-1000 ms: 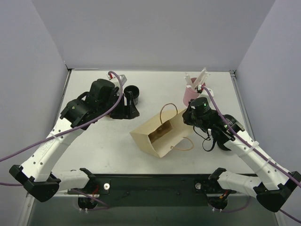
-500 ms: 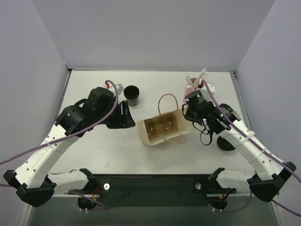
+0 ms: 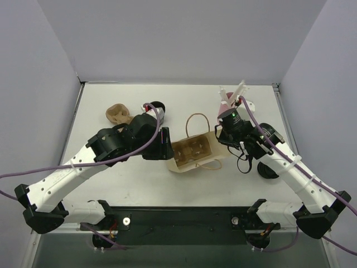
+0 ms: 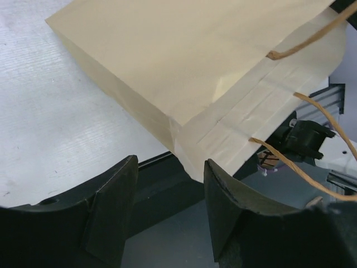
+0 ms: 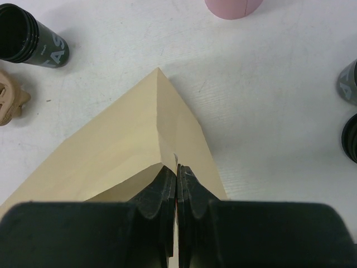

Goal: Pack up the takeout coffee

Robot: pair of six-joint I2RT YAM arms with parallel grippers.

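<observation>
The left arm (image 3: 58, 181) and the right arm (image 3: 301, 178) share white link shells with bulky black joint housings. A purple cable (image 3: 56, 166) runs along each arm, tied down with white ties on the right one. Black bases (image 3: 42, 215) anchor them at the counter's near edge. A green light (image 3: 232, 115) glows on the right wrist. The left tool (image 4: 170, 167) and the right tool (image 5: 177, 170) have matte black fingers (image 4: 111, 206).

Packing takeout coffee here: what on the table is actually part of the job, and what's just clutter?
Job: paper bag, right pincer shut on its rim, left pincer open at its corner; cardboard cup carrier; black cup.
Probably idle: pink cup; white plastic piece at the far edge.
</observation>
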